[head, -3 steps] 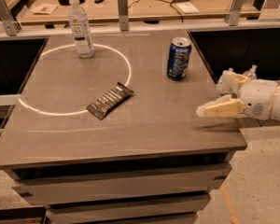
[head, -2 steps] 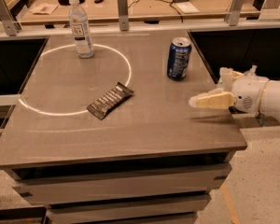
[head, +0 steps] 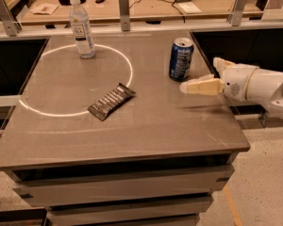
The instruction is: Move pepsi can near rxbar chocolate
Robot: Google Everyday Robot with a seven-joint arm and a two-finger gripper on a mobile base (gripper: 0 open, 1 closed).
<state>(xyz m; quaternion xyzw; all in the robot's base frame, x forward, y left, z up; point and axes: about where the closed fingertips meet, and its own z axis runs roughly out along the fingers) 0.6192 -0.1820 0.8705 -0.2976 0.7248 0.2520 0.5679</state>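
Observation:
The pepsi can [head: 180, 59], dark blue with a silver top, stands upright on the grey table [head: 132, 135] at the back right. The rxbar chocolate [head: 112, 101], a flat dark wrapper with pale lettering, lies diagonally near the table's middle, on the edge of a white ring of light. My gripper [head: 199, 75] comes in from the right, just right of and slightly in front of the can, not touching it. Its cream fingers [head: 201, 86] are spread apart and hold nothing.
A clear water bottle [head: 81, 27] with a white label stands at the back left inside the light ring. A rail with metal posts [head: 124, 4] runs behind the table, with a cluttered wooden bench beyond. The table's right edge lies under my arm.
My gripper has moved left and toward the back of the table, closing in on the pepsi can. The can, bar and bottle have not moved.

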